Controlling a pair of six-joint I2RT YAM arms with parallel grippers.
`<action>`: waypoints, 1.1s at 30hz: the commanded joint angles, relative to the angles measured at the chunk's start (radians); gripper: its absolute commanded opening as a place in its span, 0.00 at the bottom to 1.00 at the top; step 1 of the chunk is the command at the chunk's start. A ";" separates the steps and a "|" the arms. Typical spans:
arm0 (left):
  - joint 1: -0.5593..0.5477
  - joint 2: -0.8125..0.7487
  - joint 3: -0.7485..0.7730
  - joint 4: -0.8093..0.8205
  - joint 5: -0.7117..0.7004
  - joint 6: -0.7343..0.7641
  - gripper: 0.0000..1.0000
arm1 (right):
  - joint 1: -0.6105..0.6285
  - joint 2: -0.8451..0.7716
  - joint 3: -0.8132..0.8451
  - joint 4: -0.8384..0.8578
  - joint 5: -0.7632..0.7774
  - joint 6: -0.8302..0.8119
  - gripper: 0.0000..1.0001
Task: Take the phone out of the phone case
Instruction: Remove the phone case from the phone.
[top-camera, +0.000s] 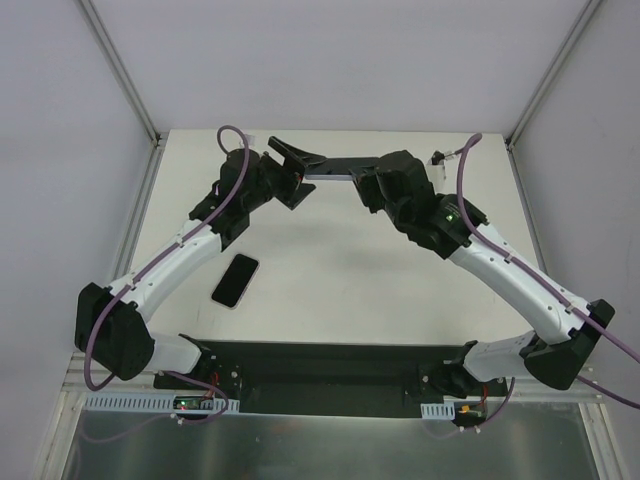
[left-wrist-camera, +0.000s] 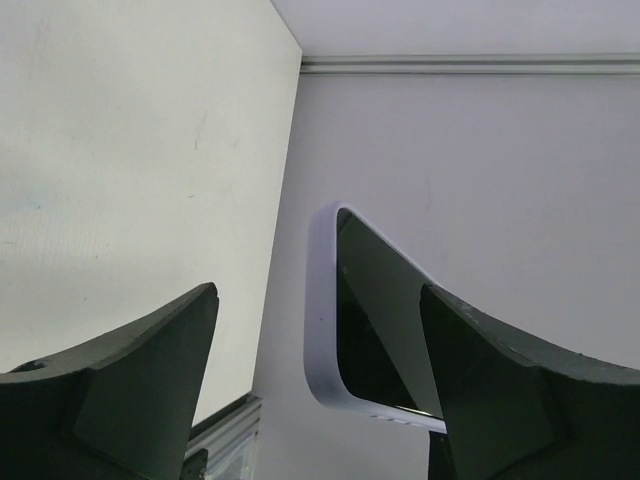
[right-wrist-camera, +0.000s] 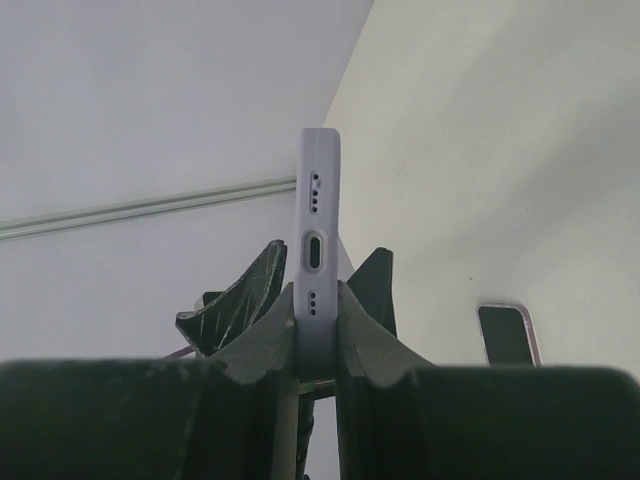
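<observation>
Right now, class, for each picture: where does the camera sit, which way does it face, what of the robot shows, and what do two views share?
Top external: above, behind the robot, looking down on the table; left arm and right arm show.
Left wrist: on the left arm, looking along the left jaws, open, at the phone case.
Right wrist: on the right arm, looking past the right jaws, shut on the phone case, toward the phone.
Shared: phone case in all three; phone in top and right wrist.

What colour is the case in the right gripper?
The phone case is pale lavender, and it shows clearest in the right wrist view.
</observation>
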 joint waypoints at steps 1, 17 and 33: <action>-0.008 -0.045 0.043 -0.010 -0.033 0.049 0.80 | 0.007 -0.011 0.055 0.009 0.022 0.036 0.01; 0.067 -0.051 0.053 -0.007 0.181 0.024 0.75 | 0.015 -0.036 -0.100 0.221 -0.031 0.076 0.01; 0.214 -0.080 -0.169 0.351 0.421 -0.167 0.75 | -0.037 -0.068 -0.267 0.513 -0.200 -0.012 0.01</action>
